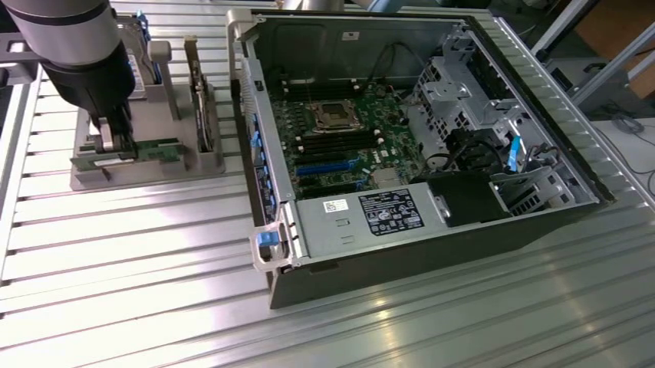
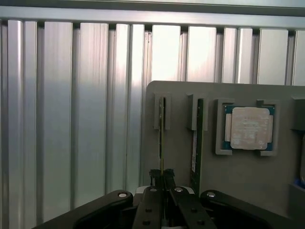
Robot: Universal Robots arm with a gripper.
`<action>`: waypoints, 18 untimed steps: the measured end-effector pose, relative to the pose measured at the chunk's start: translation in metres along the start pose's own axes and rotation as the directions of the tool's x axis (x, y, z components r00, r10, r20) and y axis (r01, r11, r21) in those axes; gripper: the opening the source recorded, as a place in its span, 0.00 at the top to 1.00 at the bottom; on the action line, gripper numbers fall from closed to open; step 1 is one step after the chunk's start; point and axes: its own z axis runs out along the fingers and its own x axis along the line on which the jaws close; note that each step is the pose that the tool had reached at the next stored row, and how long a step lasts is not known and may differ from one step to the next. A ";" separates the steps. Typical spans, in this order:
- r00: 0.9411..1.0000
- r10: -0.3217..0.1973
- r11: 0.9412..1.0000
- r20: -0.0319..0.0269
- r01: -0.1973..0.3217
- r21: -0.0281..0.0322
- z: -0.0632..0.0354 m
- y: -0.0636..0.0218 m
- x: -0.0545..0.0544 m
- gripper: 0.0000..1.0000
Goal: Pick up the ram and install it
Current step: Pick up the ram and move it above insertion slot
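Cameras split the scene between them. The exterior view takes in the open case (image 1: 430,257) lying flat on the slatted table (image 1: 133,253), its board (image 1: 353,130) and empty black slots (image 1: 330,143) facing up. At the exterior view's left the arm (image 1: 72,46) reaches down into a grey holder (image 1: 153,175), well apart from the slots. The wrist view looks straight down on that holder and gives its upper face: two parallel grooves, each with a stick in it, and a square silver processor (image 2: 249,128) seated in a recess of its own.

The ram (image 2: 162,138) stands on its long edge in the groove farthest from the processor. From above it is a thin line, its long axis running from the pincer (image 2: 162,177) out toward the holder's edge that borders the slats. The second stick (image 2: 197,133) stands just beside it, parallel, between it and the processor, with a white label on its side. In the exterior view a strip of green board shows low in the holder, reaching from the pincer toward that view's right.

The pincer is clenched on the ram: its two black fingers (image 2: 153,177) press the board's flat faces from either side, the thin edge caught between them, the grip near one end of the visible length. The ram sits in its groove, not in the case.
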 end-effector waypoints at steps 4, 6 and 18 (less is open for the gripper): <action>1.000 0.000 1.000 0.000 0.000 0.000 -0.0040 0.0001 0.000 0.88; 1.000 0.000 1.000 0.000 0.000 0.000 -0.0050 0.0001 0.000 0.88; 1.000 0.000 1.000 0.000 0.000 0.000 -0.0115 0.0003 0.000 0.88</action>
